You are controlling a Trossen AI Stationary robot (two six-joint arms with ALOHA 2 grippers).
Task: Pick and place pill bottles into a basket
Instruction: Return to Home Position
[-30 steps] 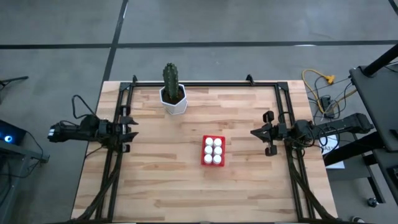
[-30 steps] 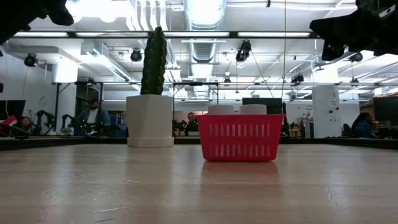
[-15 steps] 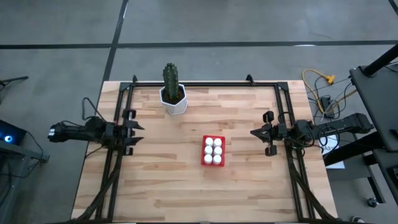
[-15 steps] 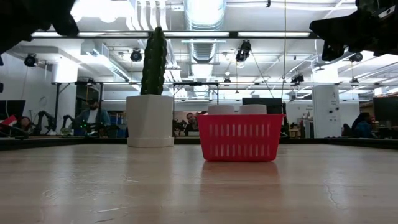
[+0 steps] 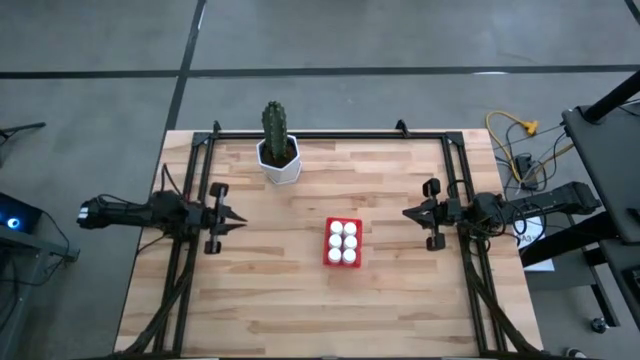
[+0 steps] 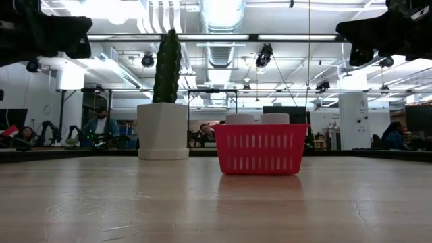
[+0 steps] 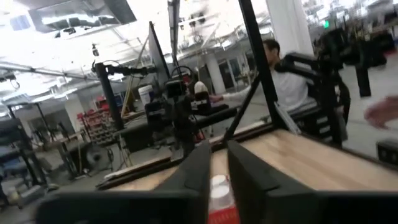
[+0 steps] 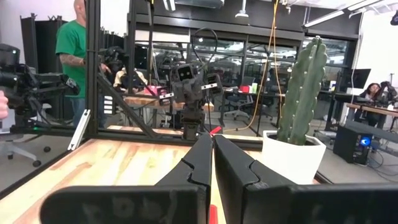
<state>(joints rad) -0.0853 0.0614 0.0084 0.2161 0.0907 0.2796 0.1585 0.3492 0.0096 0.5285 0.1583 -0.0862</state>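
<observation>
1. High view: The red basket (image 5: 342, 264) is seen near the middle of the wooden table (image 5: 300, 305), and all six pill bottles (image 5: 349, 241) are held inside it in two rows of three, caps up. The left gripper (image 5: 238, 217) is held over the table well to the left of the basket. The right gripper (image 5: 408, 213) is held to the basket's right, somewhat nearer. Both are pointed toward the basket and neither is touching it. A cactus pot (image 5: 279, 160) is placed behind the basket and to its left, apart from it.

2. Low view: The basket is shown standing flat on the table, with two bottle caps seen just above its rim. The cactus pot is shown left of the basket and farther back. Dark arm parts are seen high above the basket on either side.

3. Left wrist view: The left gripper's fingers (image 7: 198, 171) are seen with a narrow gap between them, and nothing is gripped. White caps and a bit of the red basket are framed in that gap. The right arm (image 7: 177, 115) is seen beyond the basket, and a person in a white top (image 7: 277, 74) farther back.

4. Right wrist view: The right gripper's fingers (image 8: 199, 158) are pressed together with nothing held between them. The cactus pot is shown beside the basket's line, the left arm (image 8: 189, 81) beyond it, and a person in a green shirt (image 8: 73, 46) past the table.
</observation>
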